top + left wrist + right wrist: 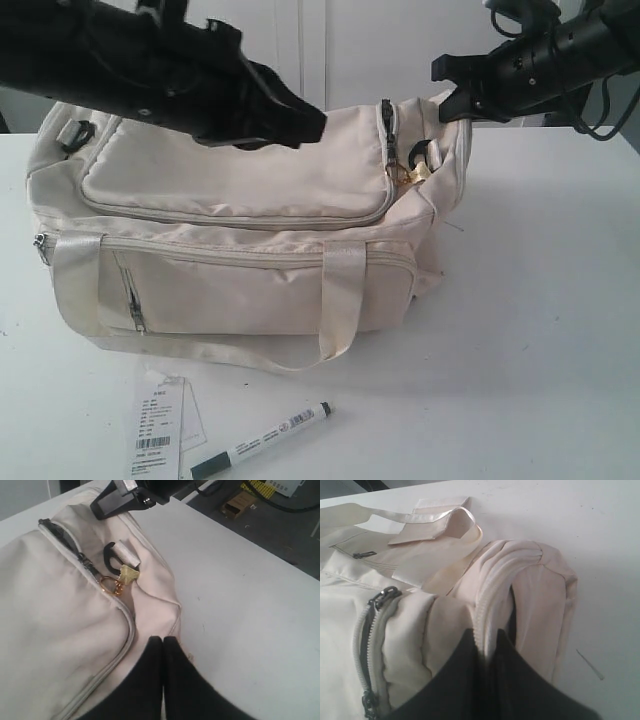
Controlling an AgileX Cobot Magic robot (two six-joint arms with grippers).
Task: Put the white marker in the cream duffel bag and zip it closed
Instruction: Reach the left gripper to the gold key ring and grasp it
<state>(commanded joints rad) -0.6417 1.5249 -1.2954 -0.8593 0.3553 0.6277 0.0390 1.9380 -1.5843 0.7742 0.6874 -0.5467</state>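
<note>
My right end effector (485,640) pinches the cream duffel bag (240,290) at its right end. I should brace there while my left end effector (163,640), pressed narrow, draws the zipper pull (112,584) leftward.

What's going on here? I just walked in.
Two black robot arms work over a soft cream fabric duffel bag. The right arm has its jaws pinched on the bag's zip edge at one end. The left arm holds its jaws shut over the bag's top. The slim white black-capped marker lies on the white table, not yet packed.
</note>
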